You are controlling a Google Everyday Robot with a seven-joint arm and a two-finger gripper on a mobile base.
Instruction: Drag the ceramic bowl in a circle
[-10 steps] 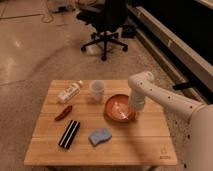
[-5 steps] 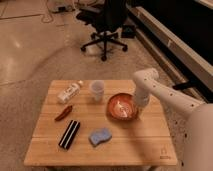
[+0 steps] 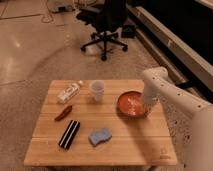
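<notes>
A Google Everyday Robot's white arm (image 3: 172,95) reaches in from the right over a light wooden table (image 3: 130,145) of smooth lengthwise slats. The arm's rounded, glossy shell bends at a high elbow above the table's far right corner and drops almost straight down. The gripper (image 3: 146,106) sits at the right edge of the ceramic bowl (image 3: 131,104), low against its rim. Whether it is closed on the rim cannot be told from this camera.

The bowl is round, shallow and glossy orange-red with a darker rim and a pale sheen inside. It stands on the right half of the table, toward the far side and well apart from the other pieces.

Six things lie on the table, one of each. A small translucent white cup (image 3: 97,91) stands upright left of the bowl. A white plastic bottle (image 3: 70,91) lies on its side near the far left corner. A curved red chili pepper (image 3: 63,113) rests in front of the bottle. A flat black bar with a pale stripe down its length (image 3: 69,134) lies nearer the front edge. A soft blue sponge with wavy edges (image 3: 100,136) sits just right of the bar.

Beyond the table, one black swivel office chair (image 3: 105,25) stands on a polished speckled floor (image 3: 30,50).
</notes>
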